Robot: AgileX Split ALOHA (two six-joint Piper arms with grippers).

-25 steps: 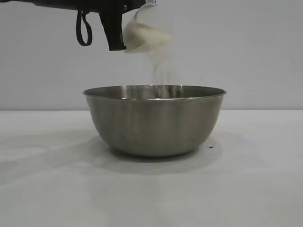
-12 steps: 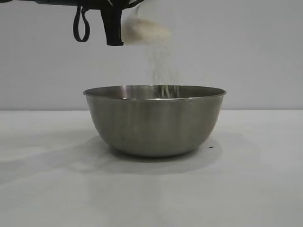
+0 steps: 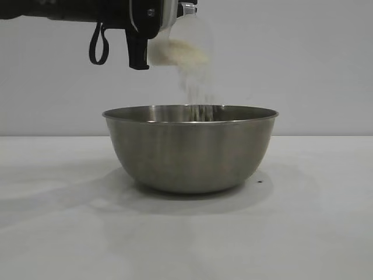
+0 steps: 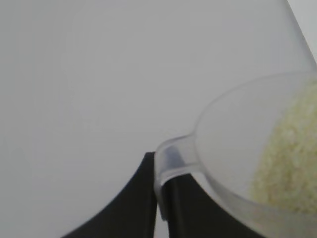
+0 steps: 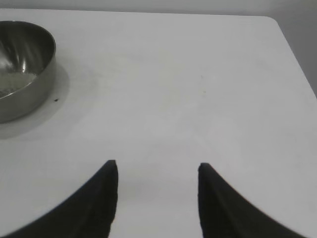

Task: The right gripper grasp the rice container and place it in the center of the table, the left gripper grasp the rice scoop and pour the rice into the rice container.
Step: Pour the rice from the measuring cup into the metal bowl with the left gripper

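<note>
The exterior camera sits low and level, close to the bowl [image 3: 190, 149]. The left wrist camera looks past its claw [image 4: 159, 198]. The right wrist camera overlooks the counter [image 5: 173, 89], sharing the bowl [image 5: 22, 69].

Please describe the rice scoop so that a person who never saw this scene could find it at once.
Find the big steel rice container on the white table. Directly above it, the left tool holds the rice scoop tilted. It alone is small clear plastic, with white rice spilling out.

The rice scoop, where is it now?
In the exterior view, the rice scoop is held tilted by the left gripper, above the rice container.
</note>
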